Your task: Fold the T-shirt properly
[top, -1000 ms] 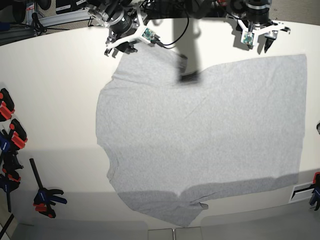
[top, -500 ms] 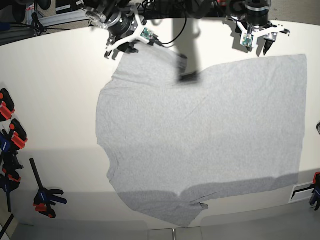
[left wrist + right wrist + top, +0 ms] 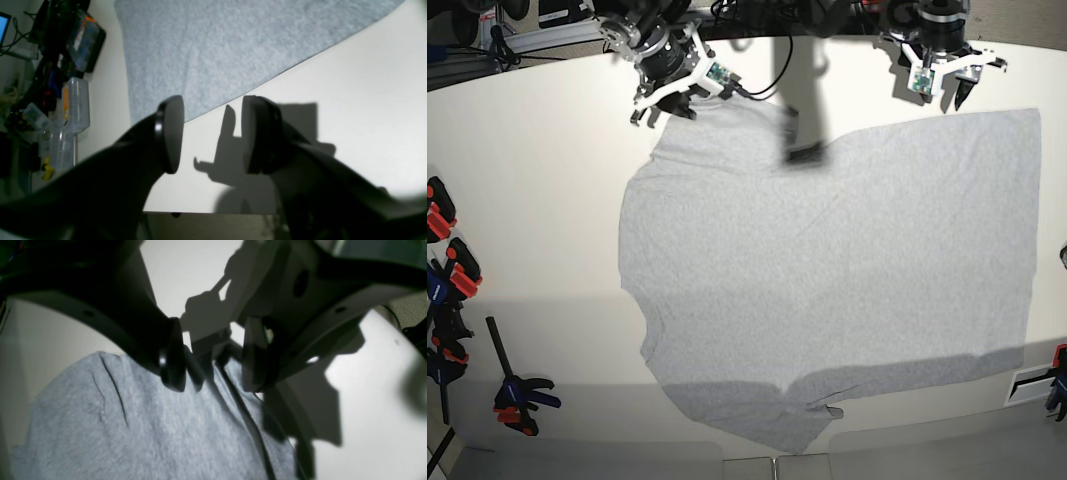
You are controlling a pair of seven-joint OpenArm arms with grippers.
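Right pincer (image 3: 663, 108) moved toward cloth; T-shirt (image 3: 827, 280) unmoved.

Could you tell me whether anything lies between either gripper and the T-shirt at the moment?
Nothing visible does. The right gripper hangs open right over the T-shirt's sleeve edge, with only bare cloth beneath it. The left gripper is open above bare table just beside the shirt's straight edge, with only its own shadow between.

- One T-shirt (image 3: 827, 280) lay on the worktop (image 3: 537, 200).
- Two grippers, left (image 3: 952, 85) and right (image 3: 667, 100), were at its far edge.
- Several clamps (image 3: 452, 300) sat along its left edge.
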